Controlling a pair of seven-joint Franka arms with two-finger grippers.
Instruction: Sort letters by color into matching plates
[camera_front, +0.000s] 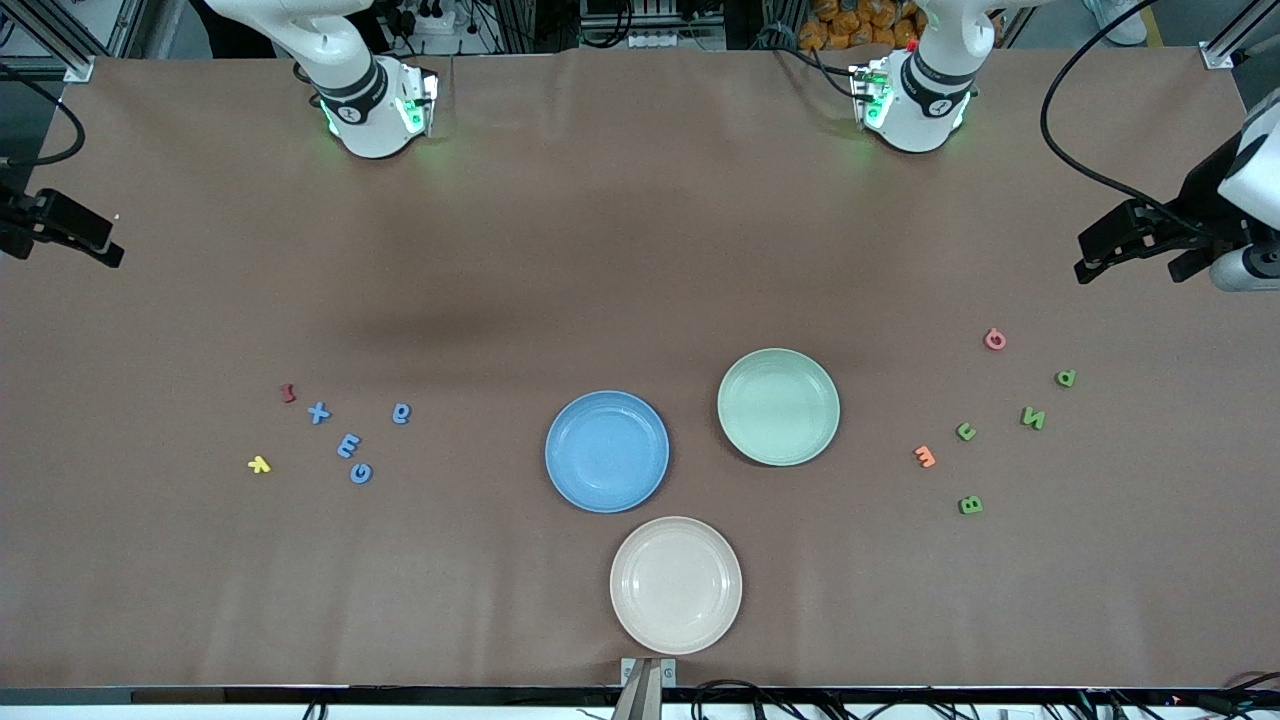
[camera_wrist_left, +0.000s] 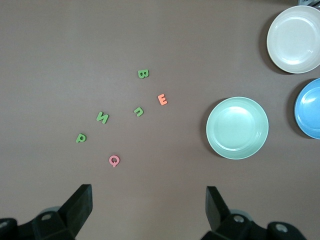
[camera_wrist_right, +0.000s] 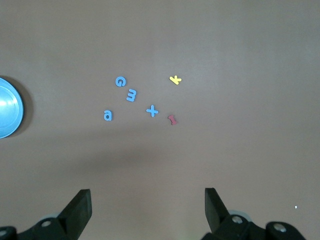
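Both the left gripper (camera_wrist_left: 148, 207) and right gripper (camera_wrist_right: 147, 210) hang spread wide above the table (camera_front: 640, 250).

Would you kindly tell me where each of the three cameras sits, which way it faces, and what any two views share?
Front view: high across the table, facing both arm bases; sees the round blue plate, mint green plate and cream plate.
Left wrist view: on the left arm, looking down past its open left claw at four small green foam letters.
Right wrist view: looking down past the open right claw at four blue foam letters.
Both wrist views share the blue plate.
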